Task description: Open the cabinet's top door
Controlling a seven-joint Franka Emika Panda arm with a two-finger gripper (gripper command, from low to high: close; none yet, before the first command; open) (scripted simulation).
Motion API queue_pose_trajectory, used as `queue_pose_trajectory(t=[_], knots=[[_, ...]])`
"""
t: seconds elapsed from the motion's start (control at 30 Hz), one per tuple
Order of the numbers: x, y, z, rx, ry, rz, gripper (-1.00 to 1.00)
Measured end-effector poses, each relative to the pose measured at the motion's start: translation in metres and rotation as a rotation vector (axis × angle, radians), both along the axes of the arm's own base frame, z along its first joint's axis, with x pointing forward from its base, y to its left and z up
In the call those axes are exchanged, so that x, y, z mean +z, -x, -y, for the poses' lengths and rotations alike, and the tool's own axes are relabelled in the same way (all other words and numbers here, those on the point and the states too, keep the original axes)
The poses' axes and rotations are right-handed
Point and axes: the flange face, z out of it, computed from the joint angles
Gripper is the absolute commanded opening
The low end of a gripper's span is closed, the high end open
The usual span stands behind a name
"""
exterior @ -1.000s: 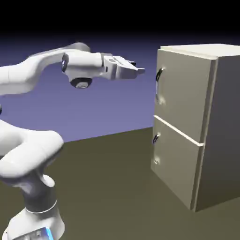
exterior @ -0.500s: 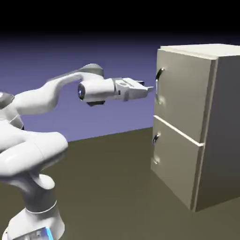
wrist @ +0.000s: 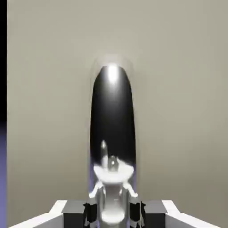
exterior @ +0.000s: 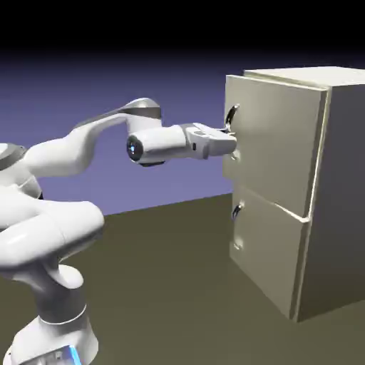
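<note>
Cabinet (exterior: 314, 192): tall, boxy, standing toward the right edge of the dark olive worktop (exterior: 171, 285); flat matte beige front, dark grey side, pale top. Top door (exterior: 274, 142): the taller of two stacked panels, plain and smooth, its handle-side edge standing slightly proud of the cabinet body, so it is ajar. Handle (exterior: 231, 117): a long curved bar of polished silver metal, mounted near that free edge; in the hand view it fills the middle as a dark glossy arch with a bright highlight at its crown, against beige panel. My hand (exterior: 229, 140): white and grey, level, reaching straight at the door front, fingers clamped narrow on the handle, whose lower part shows between my two grey tips. Lower door (exterior: 267, 246): shorter beige panel with a small curved metal handle (exterior: 236, 211), lying flush, below my hand.
</note>
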Motion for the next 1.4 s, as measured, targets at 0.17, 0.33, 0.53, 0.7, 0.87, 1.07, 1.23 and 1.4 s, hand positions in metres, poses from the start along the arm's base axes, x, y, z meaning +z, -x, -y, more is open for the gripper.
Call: queue_pose_trajectory(t=[0.17,0.33,0.53,0.7,0.87,1.07,1.23,1.4], knots=[[0.000,0.031,0.029,0.136,0.000,0.000,-1.00],[0.000,0.055,0.058,0.258,0.000,0.000,-1.00],[0.000,0.076,0.091,0.385,0.000,0.000,-1.00],[0.000,0.089,0.118,0.482,0.000,0.000,-1.00],[0.000,0.099,0.146,0.580,0.000,0.000,-1.00],[0.000,0.109,0.184,0.708,0.000,0.000,-1.00],[0.000,0.113,0.215,0.809,0.000,0.000,-1.00],[0.000,0.114,0.247,0.912,0.000,0.000,-1.00]])
